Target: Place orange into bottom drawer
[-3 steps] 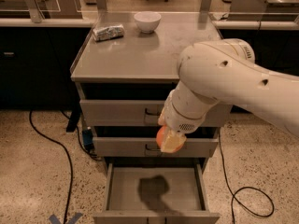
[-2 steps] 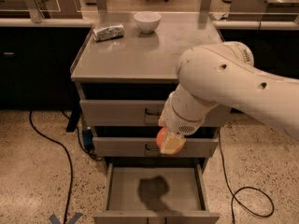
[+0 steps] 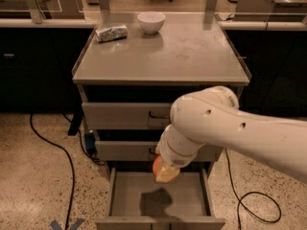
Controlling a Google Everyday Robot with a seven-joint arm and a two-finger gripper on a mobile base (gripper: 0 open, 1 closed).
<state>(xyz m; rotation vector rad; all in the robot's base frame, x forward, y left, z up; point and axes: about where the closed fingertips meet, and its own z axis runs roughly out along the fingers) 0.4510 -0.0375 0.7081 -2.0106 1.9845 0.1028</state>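
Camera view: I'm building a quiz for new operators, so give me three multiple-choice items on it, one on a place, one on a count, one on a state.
1. Where is the orange?
A. on the floor
B. in the tool, above the bottom drawer
C. inside the middle drawer

2. How many things lie on the cabinet top?
A. one
B. two
C. four

3. The bottom drawer is:
A. shut
B. taken out
C. pulled open

Answers:
1 B: the tool grips the orange in the air over the drawer's tray.
2 B: only a bowl and a packet lie there.
3 C: its grey floor shows.
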